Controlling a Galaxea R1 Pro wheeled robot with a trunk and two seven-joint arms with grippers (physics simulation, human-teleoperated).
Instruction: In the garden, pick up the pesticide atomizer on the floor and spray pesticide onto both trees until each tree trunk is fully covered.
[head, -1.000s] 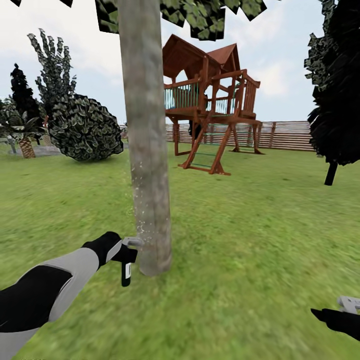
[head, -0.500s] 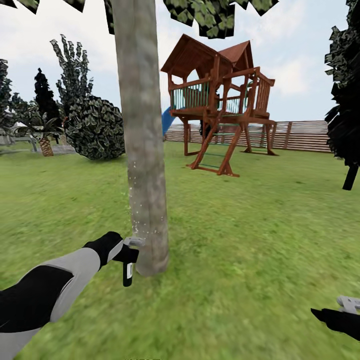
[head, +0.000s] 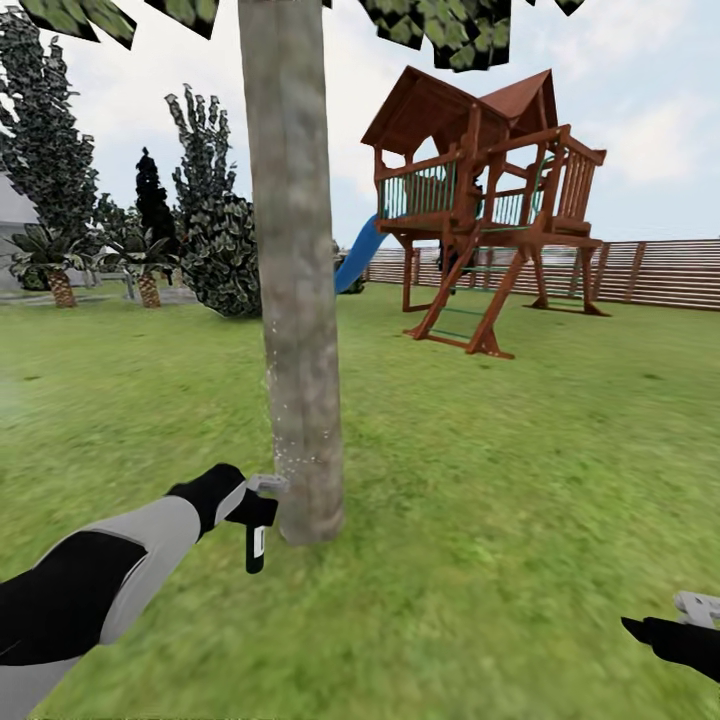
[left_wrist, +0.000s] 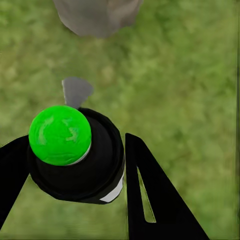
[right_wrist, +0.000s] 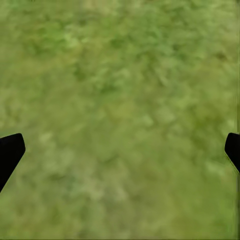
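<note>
One of the trees stands just ahead, its mottled grey-brown trunk (head: 298, 300) rising out of the lawn. White specks dot the trunk's lower part. My left gripper (head: 256, 508) is shut on the pesticide atomizer (head: 254, 547), a black bottle hanging beside the trunk's base, grey nozzle (head: 267, 484) at the bark. In the left wrist view the atomizer (left_wrist: 75, 160) shows a green round end, black fingers (left_wrist: 152, 200) on either side, and the trunk foot (left_wrist: 95, 15) beyond. My right gripper (head: 688, 612) hovers low at the right, open over grass (right_wrist: 120, 150).
A wooden playhouse (head: 490, 200) with a blue slide (head: 357, 255) stands behind the tree to the right, backed by a slat fence (head: 660, 272). A round bush (head: 232, 258), dark narrow trees and short palms (head: 55, 268) line the far left. Lawn (head: 520, 480) spreads around.
The whole view has swung, so the background has slid rightward and the blue slide has come into sight. Both arms keep the same pose, and the nozzle stays at the trunk.
</note>
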